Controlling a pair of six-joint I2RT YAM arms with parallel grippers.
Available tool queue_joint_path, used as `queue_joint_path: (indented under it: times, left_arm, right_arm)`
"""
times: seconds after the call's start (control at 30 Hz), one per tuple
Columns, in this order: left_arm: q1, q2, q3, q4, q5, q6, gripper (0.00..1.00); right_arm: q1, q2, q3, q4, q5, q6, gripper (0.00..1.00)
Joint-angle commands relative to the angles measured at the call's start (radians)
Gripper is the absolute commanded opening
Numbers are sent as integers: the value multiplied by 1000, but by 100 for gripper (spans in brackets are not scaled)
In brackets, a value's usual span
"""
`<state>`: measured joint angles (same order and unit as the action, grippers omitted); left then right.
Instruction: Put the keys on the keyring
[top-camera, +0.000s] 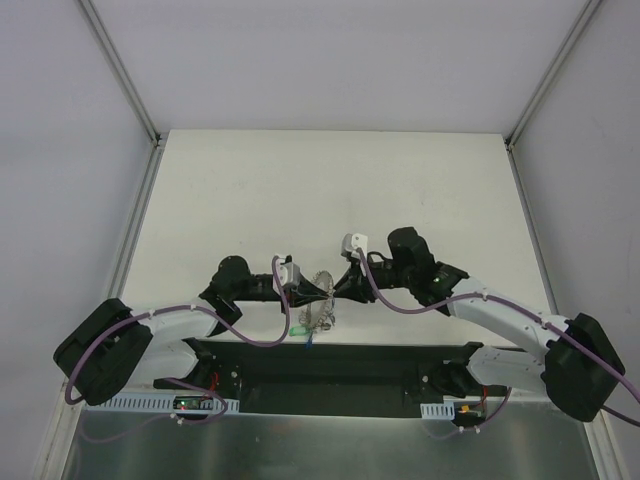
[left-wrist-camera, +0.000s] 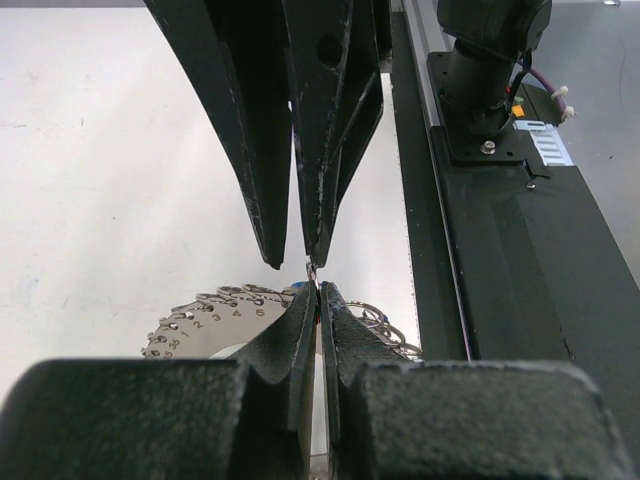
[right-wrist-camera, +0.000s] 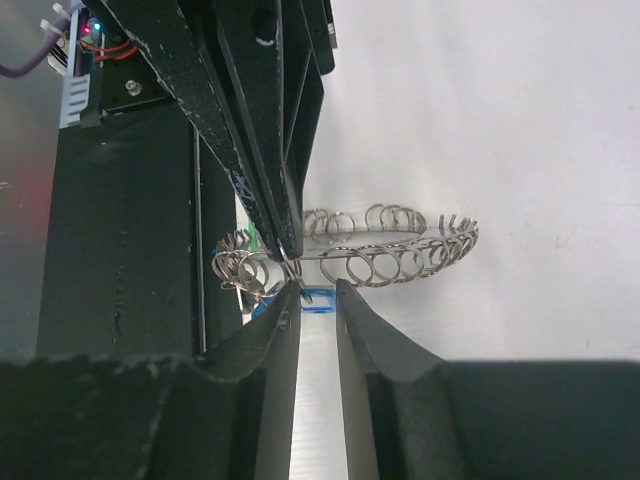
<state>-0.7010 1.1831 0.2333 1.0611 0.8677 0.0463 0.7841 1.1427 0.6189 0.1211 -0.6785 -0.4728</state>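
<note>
Left hand (left-wrist-camera: 318, 292) is pinched shut on the keyring (right-wrist-camera: 380, 242) at the tabletop's (top-camera: 330, 190) 6 o'clock edge. Right hand (right-wrist-camera: 318, 288) stands narrow, gripping nothing visibly. Closing off-line could miss the blue key (right-wrist-camera: 320, 303) and twist the ring loose.

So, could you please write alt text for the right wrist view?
The left gripper, entering from the top, pinches the coiled silver keyring at its left side, over the white table. Below, the right gripper has its jaws slightly apart around a blue key tag.
</note>
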Motion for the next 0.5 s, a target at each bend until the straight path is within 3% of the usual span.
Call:
queue_joint_path:
  times: [0.0, 0.17, 0.47]
  left_arm:
    - [-6, -27, 46, 97, 34, -11, 0]
    - [-6, -16, 44, 146, -16, -39, 0]
    - [-6, 62, 24, 384, -24, -155, 0]
  right_arm:
    - [-23, -29, 61, 2, -93, -13, 23]
    - [-22, -72, 64, -18, -75, -21, 23]
    - [-22, -80, 76, -17, -67, -33, 23]
